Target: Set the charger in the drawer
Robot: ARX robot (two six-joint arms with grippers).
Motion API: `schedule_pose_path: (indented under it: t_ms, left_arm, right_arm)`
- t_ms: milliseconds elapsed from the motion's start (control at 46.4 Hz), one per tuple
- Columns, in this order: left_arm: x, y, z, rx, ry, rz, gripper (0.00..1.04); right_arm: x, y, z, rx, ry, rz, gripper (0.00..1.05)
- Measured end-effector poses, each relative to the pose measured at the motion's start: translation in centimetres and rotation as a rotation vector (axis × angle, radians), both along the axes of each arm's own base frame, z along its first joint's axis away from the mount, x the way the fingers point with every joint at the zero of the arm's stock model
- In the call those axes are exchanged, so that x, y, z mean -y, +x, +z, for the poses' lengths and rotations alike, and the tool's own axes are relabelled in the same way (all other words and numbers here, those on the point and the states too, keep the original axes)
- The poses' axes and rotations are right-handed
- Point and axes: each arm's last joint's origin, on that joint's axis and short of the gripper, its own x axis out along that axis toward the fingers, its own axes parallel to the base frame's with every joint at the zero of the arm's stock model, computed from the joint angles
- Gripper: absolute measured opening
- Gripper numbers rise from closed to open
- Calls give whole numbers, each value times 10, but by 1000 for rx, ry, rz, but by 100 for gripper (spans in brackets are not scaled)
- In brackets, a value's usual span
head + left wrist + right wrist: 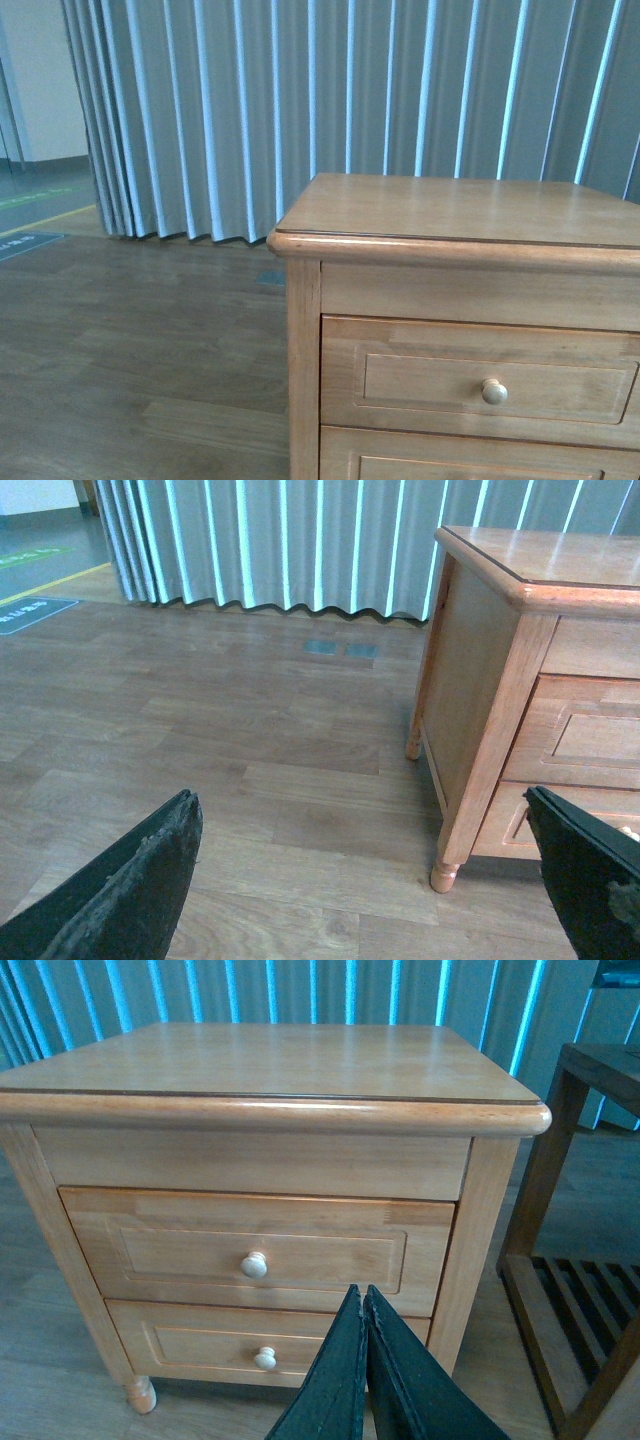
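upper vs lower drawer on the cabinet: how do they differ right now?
The upper drawer is taller than the lower drawer, which is shallower. The upper drawer sits just under the cabinet top; the lower drawer sits near the floor, above the turned foot. In the right wrist view the shut right gripper overlaps part of the lower drawer's front, while the upper drawer's front shows almost whole. Shared: both closed, same brown wood, panelled fronts, one round pale knob each.

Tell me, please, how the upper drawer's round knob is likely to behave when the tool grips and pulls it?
The knob looks smooth, round and pale, so it may slip between flat pads. It is small and stands proud of the closed upper drawer, giving little to hold. The wooden cabinet stands on small feet and could shift if the drawer sticks.
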Motion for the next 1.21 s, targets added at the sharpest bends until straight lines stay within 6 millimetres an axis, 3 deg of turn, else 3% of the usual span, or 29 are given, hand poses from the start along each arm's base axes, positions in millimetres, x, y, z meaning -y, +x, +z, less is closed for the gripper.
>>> schedule_pose_path:
  t_ms: [215, 1206]
  left_arm:
    - [0, 0, 0, 0, 0, 0, 99]
    - [0, 0, 0, 0, 0, 0, 99]
  right_arm:
    - [0, -9, -11, 2, 0, -3, 2]
    - [0, -41, -11, 12, 0, -2, 2]
